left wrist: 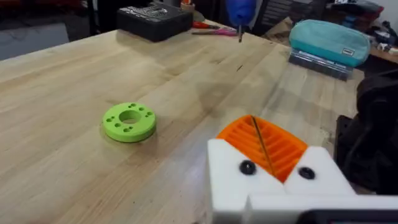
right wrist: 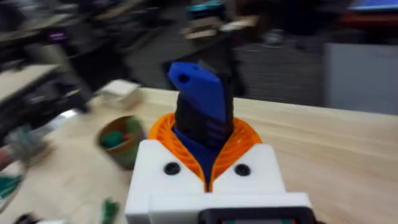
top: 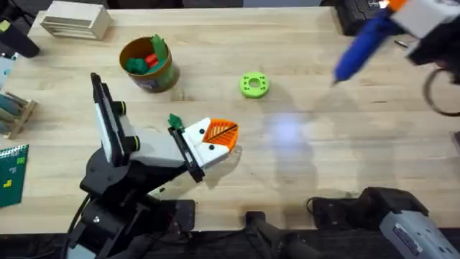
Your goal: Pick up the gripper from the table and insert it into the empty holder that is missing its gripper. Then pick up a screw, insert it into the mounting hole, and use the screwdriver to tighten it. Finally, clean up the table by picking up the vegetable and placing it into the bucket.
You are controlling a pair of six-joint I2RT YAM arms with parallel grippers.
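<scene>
Overhead, right gripper point(top: 402, 14) pinching the screwdriver point(top: 363, 44) (blue handle), raised. Left gripper point(top: 219, 135) pressed together, resting near the vegetable point(top: 175, 121).

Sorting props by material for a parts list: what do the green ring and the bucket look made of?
The green ring looks like matte 3D-printed plastic: uniform bright colour, crisp small holes, no shine. The bucket seems metal or metallic-coated plastic: its golden side carries a glossy sheen; which of the two cannot be told.

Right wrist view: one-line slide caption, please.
Right gripper clamps the blue-handled screwdriver above the pale wooden table, golden bucket behind.
</scene>
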